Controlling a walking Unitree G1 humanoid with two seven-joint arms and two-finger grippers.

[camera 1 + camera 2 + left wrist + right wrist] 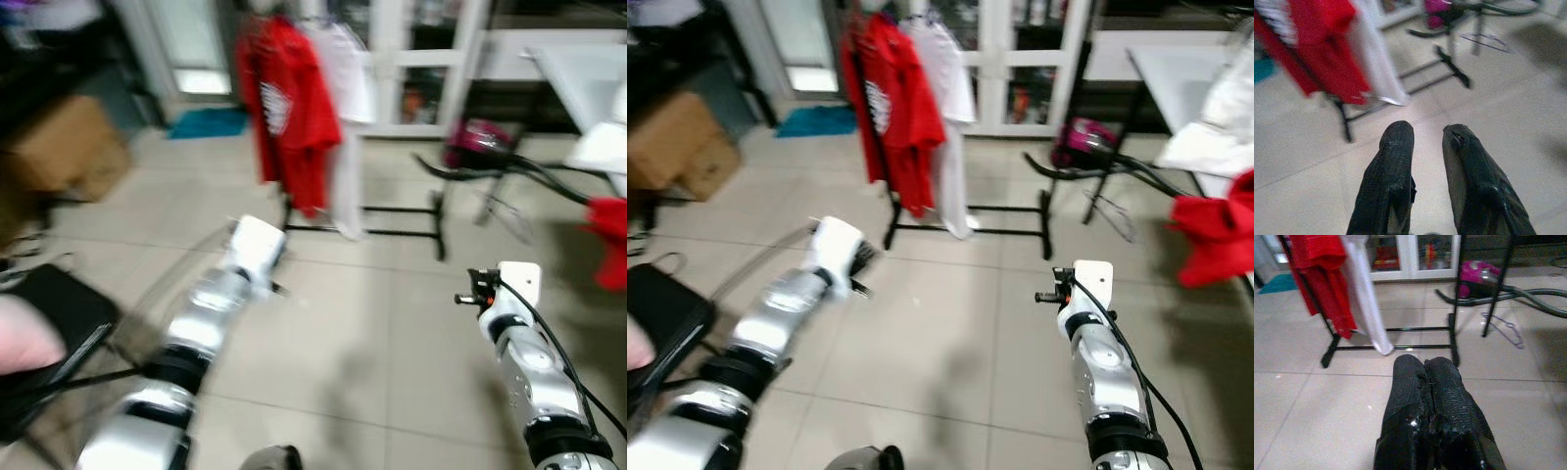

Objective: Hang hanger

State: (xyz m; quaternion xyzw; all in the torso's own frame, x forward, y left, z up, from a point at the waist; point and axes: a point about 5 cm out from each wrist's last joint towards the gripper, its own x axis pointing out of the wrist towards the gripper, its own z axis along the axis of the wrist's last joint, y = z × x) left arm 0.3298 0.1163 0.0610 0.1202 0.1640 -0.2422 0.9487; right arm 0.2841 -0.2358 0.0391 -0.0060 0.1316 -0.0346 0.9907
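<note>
1. Hanger (pixel 1504 328) lies flat on the floor (pixel 1317 396) beside the table leg (pixel 1497 284), long axis running towards the vacuum.
2. Left gripper (pixel 1427 142) hovers parted, empty.
3. Right gripper (pixel 1424 369) is pressed closed, empty.

— Where's the rack (pixel 965 227)?
— Ahead on the floor (pixel 940 333), two shirts (pixel 906 108) hanging at its left end.
— And the hanger (pixel 1506 327)?
— On the floor right of the rack, before the vacuum (pixel 1083 142). A surface (pixel 1176 78) stands far right.

Hanger (pixel 1508 328) on tiled floor (pixel 1327 401)
</note>
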